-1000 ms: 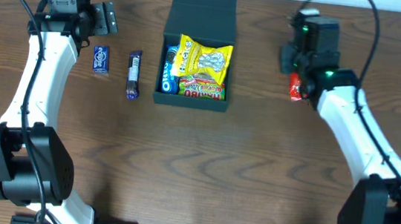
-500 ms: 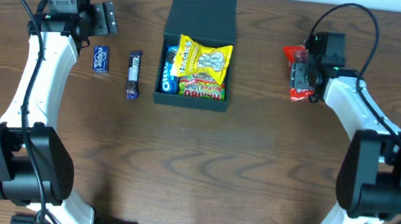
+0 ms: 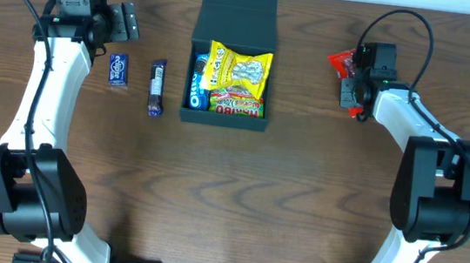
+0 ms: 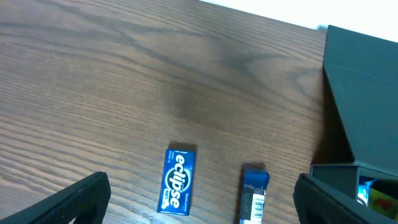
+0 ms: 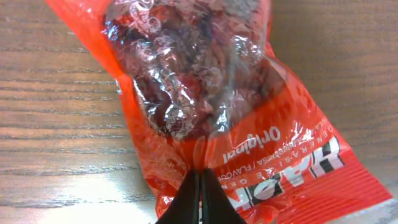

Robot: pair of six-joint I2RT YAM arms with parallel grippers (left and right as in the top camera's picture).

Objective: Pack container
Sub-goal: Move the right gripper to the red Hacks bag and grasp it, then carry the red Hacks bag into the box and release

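The dark green container (image 3: pixel 235 22) sits at top centre with its flap lid open back, holding a yellow packet (image 3: pixel 239 69), a red-green packet and an Oreo pack. It also shows in the left wrist view (image 4: pixel 364 106). My right gripper (image 3: pixel 351 84) is shut on a red snack packet (image 5: pixel 211 106), right of the container; the packet shows in the overhead view (image 3: pixel 341 63). My left gripper (image 4: pixel 199 205) is open and empty above the blue Eclipse box (image 4: pixel 178 180) and a blue bar (image 4: pixel 254 194).
The Eclipse box (image 3: pixel 118 70) and the blue bar (image 3: pixel 156 86) lie on the wooden table left of the container. The table's back edge runs just behind the container.
My right gripper has come down onto the red packet. The left arm has not moved.
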